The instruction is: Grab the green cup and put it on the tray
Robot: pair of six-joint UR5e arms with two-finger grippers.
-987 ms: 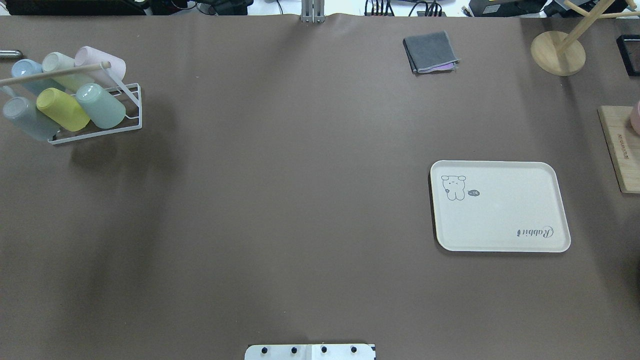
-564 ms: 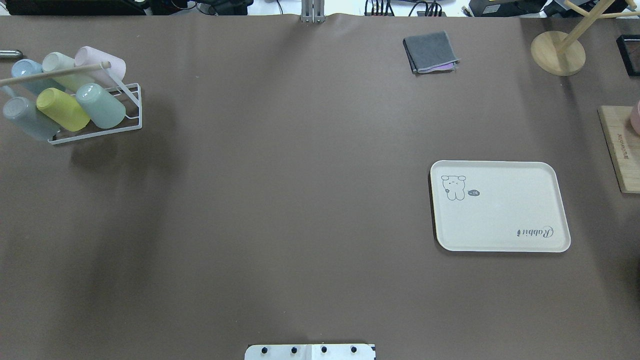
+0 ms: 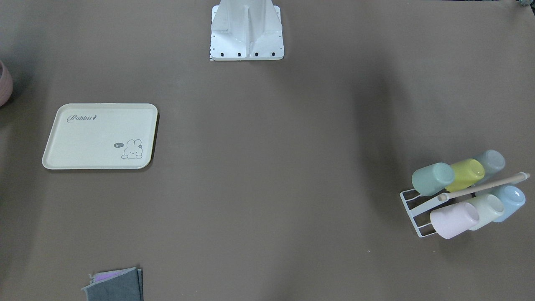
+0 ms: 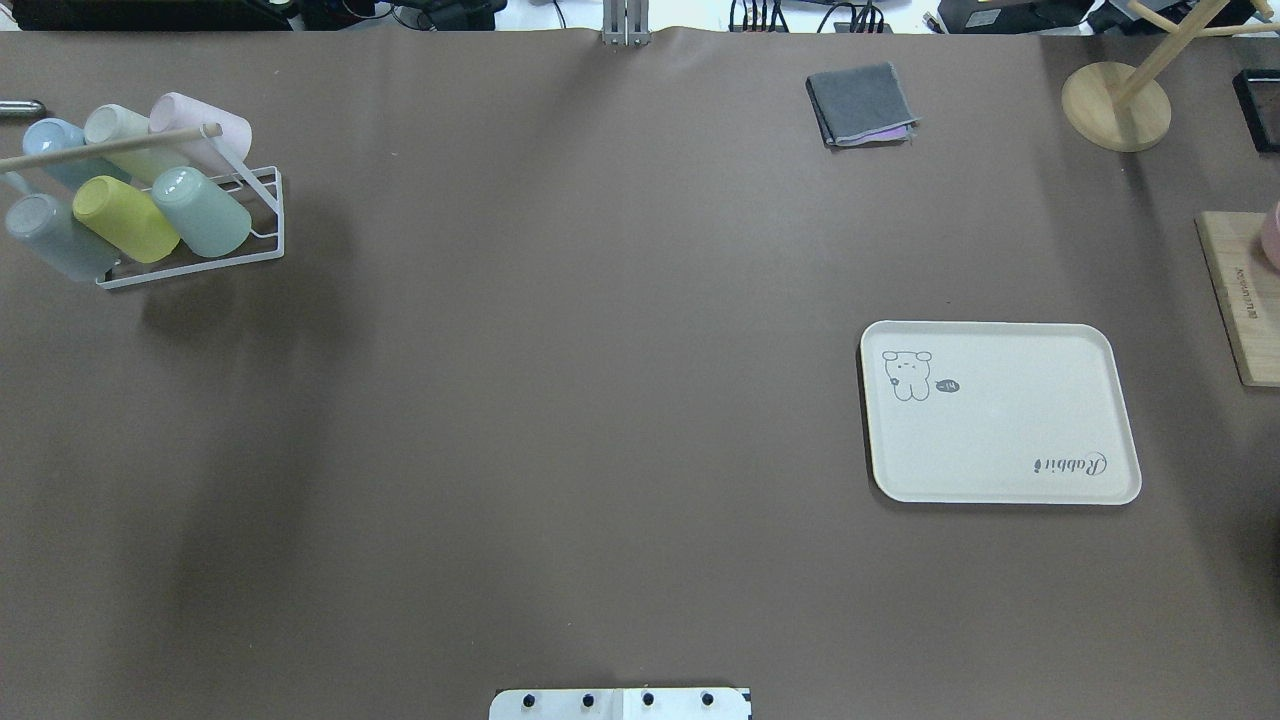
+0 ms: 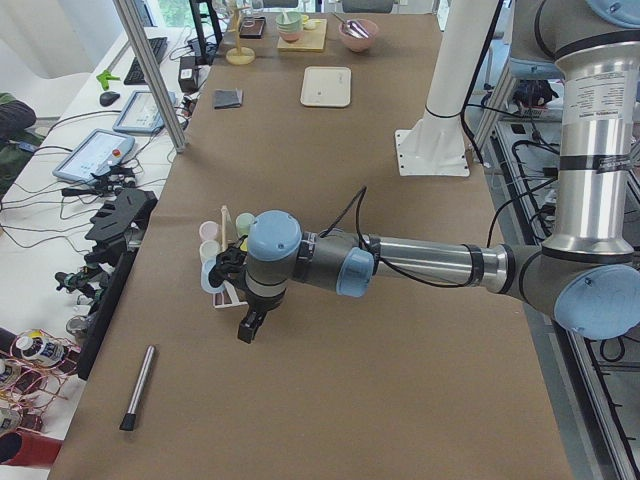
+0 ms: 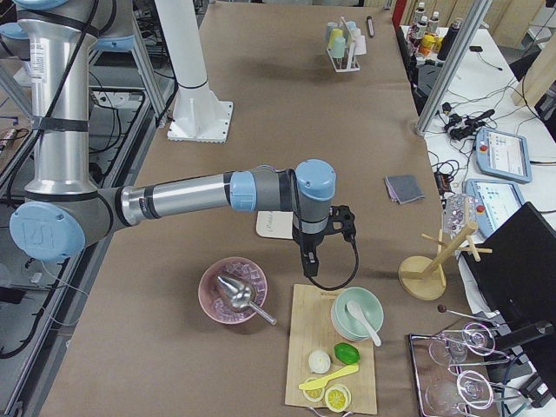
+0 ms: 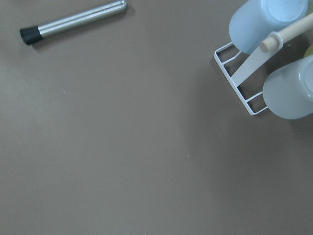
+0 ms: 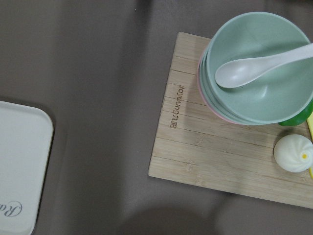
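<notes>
The green cup (image 4: 205,212) is a mint tumbler lying on a white wire rack (image 4: 190,270) at the table's far left, next to a yellow-green cup (image 4: 125,220); it also shows in the front-facing view (image 3: 432,179). The cream tray (image 4: 1000,430) with "Rabbit" lettering lies flat on the right and holds nothing. My left gripper (image 5: 248,328) hangs just beside the rack, seen only in the exterior left view. My right gripper (image 6: 308,261) hangs between the tray and a wooden board, seen only in the exterior right view. Both are open.
The rack holds several other cups under a wooden dowel (image 4: 110,145). A metal rod (image 7: 73,22) lies near it. A grey cloth (image 4: 860,103), a wooden stand (image 4: 1115,105), a board (image 8: 215,142) with green bowls and a pink bowl (image 6: 233,291) stand around the tray.
</notes>
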